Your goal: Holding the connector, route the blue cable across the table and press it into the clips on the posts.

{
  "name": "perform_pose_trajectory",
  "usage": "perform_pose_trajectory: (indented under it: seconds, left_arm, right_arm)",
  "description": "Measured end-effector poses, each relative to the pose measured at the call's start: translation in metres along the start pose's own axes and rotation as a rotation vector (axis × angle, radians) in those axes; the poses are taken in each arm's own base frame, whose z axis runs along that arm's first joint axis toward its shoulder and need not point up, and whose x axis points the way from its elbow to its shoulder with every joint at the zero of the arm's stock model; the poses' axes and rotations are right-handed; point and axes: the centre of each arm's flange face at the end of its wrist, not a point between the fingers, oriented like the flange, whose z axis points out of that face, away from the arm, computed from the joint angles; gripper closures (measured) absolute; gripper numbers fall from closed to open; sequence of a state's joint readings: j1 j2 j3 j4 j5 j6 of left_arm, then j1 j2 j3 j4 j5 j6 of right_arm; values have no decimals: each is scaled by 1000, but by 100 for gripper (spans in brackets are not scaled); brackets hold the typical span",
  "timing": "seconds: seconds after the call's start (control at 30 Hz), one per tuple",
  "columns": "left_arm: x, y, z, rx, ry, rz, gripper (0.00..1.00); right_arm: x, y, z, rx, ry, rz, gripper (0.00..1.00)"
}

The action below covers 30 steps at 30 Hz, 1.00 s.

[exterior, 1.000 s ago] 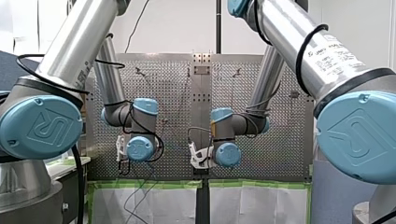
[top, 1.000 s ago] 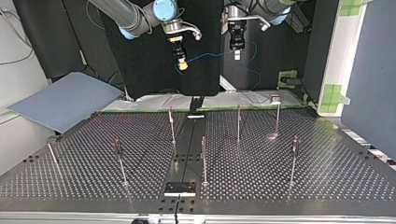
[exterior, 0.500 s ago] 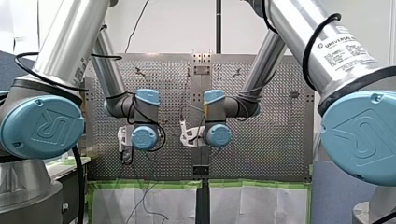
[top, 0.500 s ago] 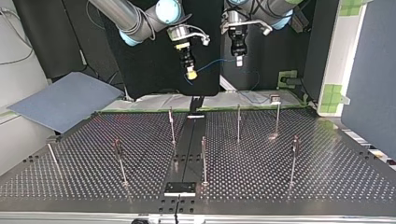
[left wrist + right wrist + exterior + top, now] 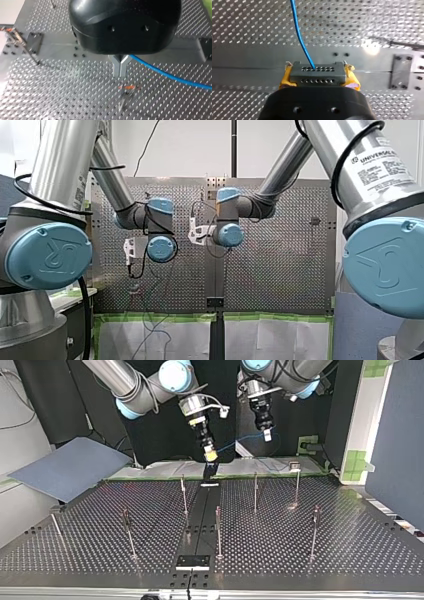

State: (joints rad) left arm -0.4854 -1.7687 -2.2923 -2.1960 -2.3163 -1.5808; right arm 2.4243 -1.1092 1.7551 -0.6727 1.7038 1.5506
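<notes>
My right gripper (image 5: 210, 455) has yellow pads (image 5: 287, 77) and is shut on a dark grey connector (image 5: 317, 73) with rows of small holes. The blue cable (image 5: 299, 32) leaves the connector's face and runs ahead over the perforated table (image 5: 249, 25). In the top view the cable (image 5: 240, 440) spans to my left gripper (image 5: 267, 435). Its metal fingers (image 5: 120, 68) are shut on the cable (image 5: 170, 76), which trails off to one side. Both grippers hang above the table's far edge in the top view. Several thin posts (image 5: 184, 495) stand on the table, one blurred post (image 5: 127, 87) just under my left gripper.
A black strip (image 5: 200, 515) runs down the table's middle, ending at a small plate (image 5: 192, 561). A blue-grey sheet (image 5: 70, 467) lies at the top view's left. White cloth (image 5: 170, 469) and green tape blocks (image 5: 310, 442) line the far edge. Slack cable (image 5: 150, 320) hangs over the cloth.
Both arms have reached further out over the table. In the top view my right gripper came down and right with the connector; my left gripper dropped lower, still on the cable.
</notes>
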Motion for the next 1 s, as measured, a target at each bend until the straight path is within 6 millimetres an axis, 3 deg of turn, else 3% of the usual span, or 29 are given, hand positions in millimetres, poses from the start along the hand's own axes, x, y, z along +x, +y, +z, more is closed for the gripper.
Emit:
perform_pose_trajectory:
  seconds: [0.5,1.0]
  left_arm:
    - [-59,12,9,-133,-39,-40,100]
    - [-118,25,15,-172,-75,-69,100]
  right_arm:
    - [29,-5,21,59,9,36,100]
    - [63,-24,40,118,33,60,100]
